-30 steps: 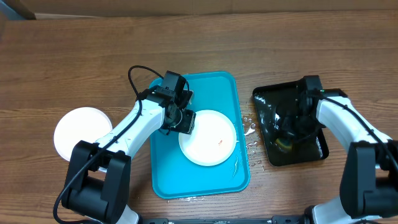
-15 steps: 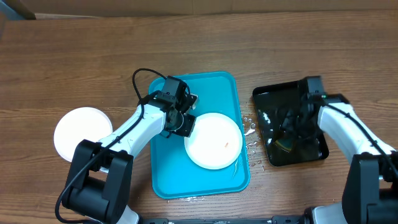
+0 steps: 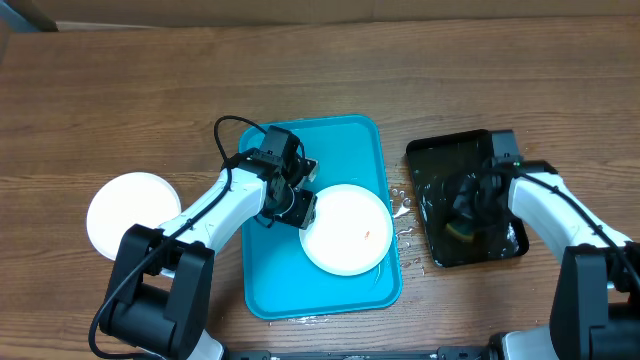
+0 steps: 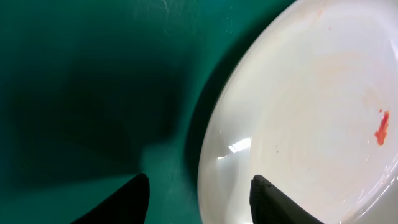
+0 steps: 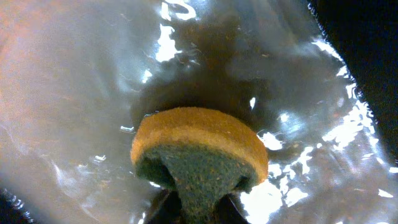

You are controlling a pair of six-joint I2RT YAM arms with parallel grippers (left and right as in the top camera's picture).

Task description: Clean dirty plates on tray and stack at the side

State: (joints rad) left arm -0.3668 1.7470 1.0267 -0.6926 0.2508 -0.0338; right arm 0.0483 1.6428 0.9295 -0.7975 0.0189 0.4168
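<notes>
One white plate (image 3: 347, 228) with a small orange-red smear lies on the right half of the turquoise tray (image 3: 270, 285). My left gripper (image 3: 300, 208) is open at the plate's left rim. In the left wrist view (image 4: 199, 200) one finger is over the tray (image 4: 81, 74) and the other over the plate (image 4: 311, 106), with the rim between them. My right gripper (image 3: 465, 215) is down in the black tray (image 3: 445, 155), shut on a yellow and green sponge (image 5: 199, 152). A white plate (image 3: 128, 213) lies on the table at the left.
Water drops (image 3: 404, 212) lie on the wood between the two trays. The black tray's bottom (image 5: 74, 74) is wet and shiny. The left arm's cable (image 3: 225, 135) loops above the turquoise tray's back left corner.
My left gripper has shifted slightly toward the front, and the plate on the tray has shifted to the right and slightly toward the front. My right gripper has moved a little within the black tray, still on the sponge.
</notes>
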